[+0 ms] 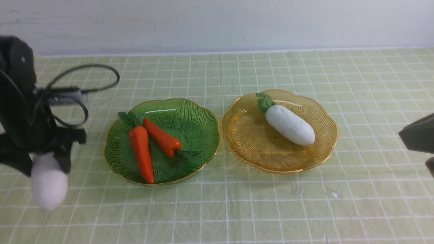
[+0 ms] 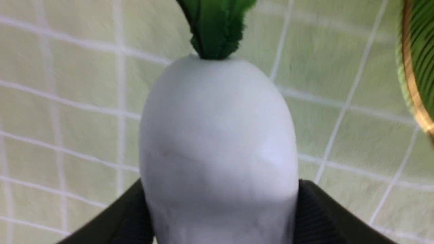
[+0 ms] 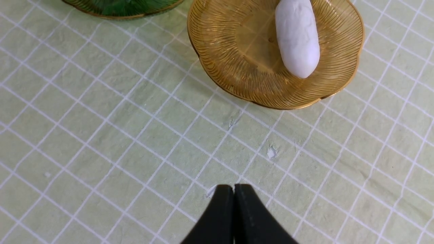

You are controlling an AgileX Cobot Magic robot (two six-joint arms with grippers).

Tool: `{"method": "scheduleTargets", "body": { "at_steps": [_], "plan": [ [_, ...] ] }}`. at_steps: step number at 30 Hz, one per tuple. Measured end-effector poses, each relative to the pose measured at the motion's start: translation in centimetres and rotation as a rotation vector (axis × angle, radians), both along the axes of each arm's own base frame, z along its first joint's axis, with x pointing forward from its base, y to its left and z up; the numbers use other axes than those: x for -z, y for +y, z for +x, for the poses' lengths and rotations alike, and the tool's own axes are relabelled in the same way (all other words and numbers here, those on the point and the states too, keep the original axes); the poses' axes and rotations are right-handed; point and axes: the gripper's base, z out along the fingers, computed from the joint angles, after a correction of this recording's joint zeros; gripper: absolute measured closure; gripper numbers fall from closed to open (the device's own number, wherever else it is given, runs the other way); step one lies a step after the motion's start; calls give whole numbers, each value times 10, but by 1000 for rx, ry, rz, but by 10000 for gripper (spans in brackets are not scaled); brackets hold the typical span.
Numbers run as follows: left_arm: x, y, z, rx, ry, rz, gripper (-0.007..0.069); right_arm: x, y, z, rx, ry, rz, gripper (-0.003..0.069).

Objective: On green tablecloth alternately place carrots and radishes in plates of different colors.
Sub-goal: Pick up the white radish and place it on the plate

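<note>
Holding a white radish (image 1: 49, 188) in the left gripper (image 1: 49, 162), over the green tablecloth (image 1: 271, 203), just left of the green plate (image 1: 200, 125). Right gripper (image 3: 234, 193) pinched shut, empty, by the right edge. Two carrots (image 1: 141, 152) in the green plate, second radish (image 1: 290, 125) in the yellow plate (image 1: 251, 142). Open cloth in front.

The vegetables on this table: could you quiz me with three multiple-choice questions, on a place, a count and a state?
1. Where do the carrots lie? A) in the green plate B) on the cloth C) in a gripper
2. How many vegetables lie in the amber plate? A) none B) one C) two
3. The left gripper is: A) open, empty B) shut on a carrot C) shut on a white radish
Answers: 1 A, both rest inside it. 2 B, only the plated radish lies there. 3 C, its fingers flank the white body.
</note>
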Motion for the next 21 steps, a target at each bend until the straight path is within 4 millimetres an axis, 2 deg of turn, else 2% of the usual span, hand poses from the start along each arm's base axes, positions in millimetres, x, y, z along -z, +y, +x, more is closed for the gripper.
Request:
{"method": "scheduleTargets", "body": {
  "at_steps": [3,4,5,7,9,10,11,12,14,15,17,21],
  "plan": [
    [-48,-8,3,-6,-163,-69,168,0,0,0,0,0,1,673],
    [-51,-9,3,-3,-172,-78,168,0,0,0,-1,1,2,673],
    [-64,-21,4,18,-210,-159,168,0,0,0,-1,1,2,673],
    [-74,-48,8,95,-232,-279,168,0,0,0,-3,0,0,673],
    [-72,-72,12,157,-223,-374,168,0,0,0,-3,-1,-2,673],
    [-68,-91,16,201,-217,-434,168,-1,-1,-1,-2,-5,-2,673],
    [-66,-94,18,206,-213,-443,168,0,-1,0,-2,-5,-4,673],
    [-61,-115,24,241,-225,-507,168,-2,-2,-2,0,-12,1,673],
    [-52,-134,31,264,-233,-561,168,-4,-4,-5,3,-20,9,673],
    [-40,-154,41,275,-249,-606,168,-8,-8,-11,9,-39,29,673],
    [-22,-179,54,262,-272,-671,168,-15,-15,-23,19,-69,70,673],
    [7,-216,67,245,-270,-739,168,-28,-32,-49,33,-140,145,673]
  ]
}}
